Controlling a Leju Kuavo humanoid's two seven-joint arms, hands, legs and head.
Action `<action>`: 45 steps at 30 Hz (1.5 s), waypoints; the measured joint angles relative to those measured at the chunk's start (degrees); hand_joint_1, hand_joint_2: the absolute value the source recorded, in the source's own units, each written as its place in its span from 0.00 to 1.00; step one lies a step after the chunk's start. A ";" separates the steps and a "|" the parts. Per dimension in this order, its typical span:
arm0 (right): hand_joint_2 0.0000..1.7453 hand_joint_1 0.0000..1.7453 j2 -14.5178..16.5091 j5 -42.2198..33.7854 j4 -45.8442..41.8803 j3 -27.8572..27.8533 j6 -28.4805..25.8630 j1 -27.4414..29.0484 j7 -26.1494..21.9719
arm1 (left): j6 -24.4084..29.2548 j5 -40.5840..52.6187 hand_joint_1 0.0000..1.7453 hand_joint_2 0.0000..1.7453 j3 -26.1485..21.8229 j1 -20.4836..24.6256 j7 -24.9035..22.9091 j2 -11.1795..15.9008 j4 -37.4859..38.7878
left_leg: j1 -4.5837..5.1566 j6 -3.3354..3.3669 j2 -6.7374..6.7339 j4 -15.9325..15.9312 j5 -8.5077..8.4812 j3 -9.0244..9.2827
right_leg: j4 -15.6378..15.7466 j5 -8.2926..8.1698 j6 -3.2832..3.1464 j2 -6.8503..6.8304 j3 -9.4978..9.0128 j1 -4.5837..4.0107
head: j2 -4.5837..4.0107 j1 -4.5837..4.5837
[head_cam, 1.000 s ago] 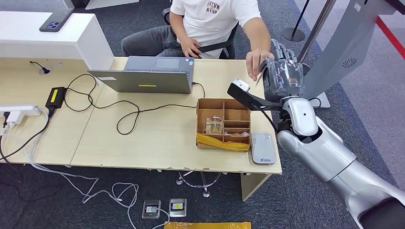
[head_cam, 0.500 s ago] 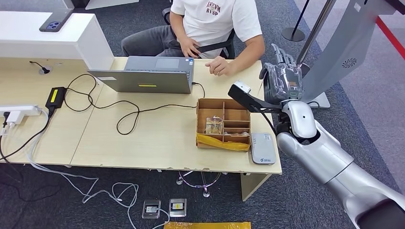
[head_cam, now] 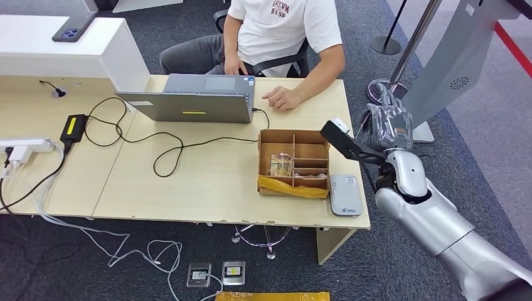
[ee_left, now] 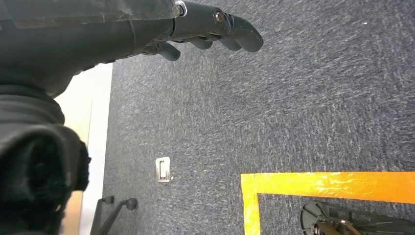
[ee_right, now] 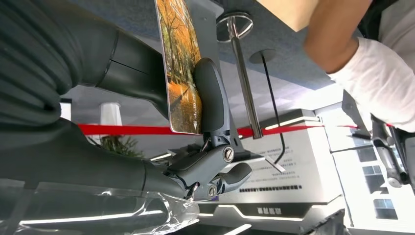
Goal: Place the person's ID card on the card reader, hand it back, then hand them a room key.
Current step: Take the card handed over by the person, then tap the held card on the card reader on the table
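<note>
My right hand (head_cam: 388, 125) hangs past the table's right edge, level with the cardboard box. It pinches a card (ee_right: 178, 63) printed with autumn trees between thumb (ee_right: 210, 93) and fingers. The grey card reader (head_cam: 345, 194) lies at the table's front right corner, nearer me than the hand. A seated person in a white shirt rests a hand (head_cam: 282, 98) on the far side of the table. My left hand (ee_left: 147, 24) hangs over the carpet with fingers stretched out and nothing in them.
A compartmented cardboard box (head_cam: 293, 133) with a clear-wrapped item (head_cam: 281, 164) stands left of the reader. A laptop (head_cam: 194, 100), black cables (head_cam: 166, 150) and a power brick (head_cam: 74, 125) lie further left. A grey stand (head_cam: 452, 56) and a barrier pole (head_cam: 408, 44) rise right of my hand.
My right hand has drawn back from the person's hand, rightward and toward me, with the card. The person's hand has dropped to rest on the table.
</note>
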State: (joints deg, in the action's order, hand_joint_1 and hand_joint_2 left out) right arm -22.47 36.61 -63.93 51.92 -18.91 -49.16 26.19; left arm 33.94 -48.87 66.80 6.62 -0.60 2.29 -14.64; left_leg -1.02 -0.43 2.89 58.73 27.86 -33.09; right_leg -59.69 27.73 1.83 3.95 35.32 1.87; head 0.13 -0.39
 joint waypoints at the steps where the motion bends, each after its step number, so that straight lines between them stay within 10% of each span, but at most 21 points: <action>1: 1.00 1.00 -0.33 -0.46 0.00 -0.25 -0.45 0.73 -0.11 | 0.09 -0.14 0.00 0.00 0.00 -0.02 -0.03 -0.09 0.00 | 0.00 0.00 0.02 0.00 0.00 0.00 | 0.00 0.01 -0.01 -0.01 0.00 0.00 | 0.00 -0.01; 45: 1.00 1.00 2.49 -4.91 5.42 -1.81 -3.30 15.61 -6.79 | 2.12 -2.37 0.00 0.00 -0.16 0.01 1.30 -2.15 -0.56 | -0.01 0.00 0.01 -0.01 0.01 -0.04 | 0.02 0.02 -0.03 -0.08 -0.02 -0.01 | 0.00 -0.01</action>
State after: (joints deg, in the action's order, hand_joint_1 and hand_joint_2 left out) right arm -19.98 31.69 -58.52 50.11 -22.21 -33.55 19.39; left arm 36.05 -51.24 66.64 6.63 0.70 0.14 -15.21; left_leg -1.03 -0.43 2.89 58.72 27.86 -33.13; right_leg -59.68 27.76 1.80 3.87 35.30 1.86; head 0.13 -0.39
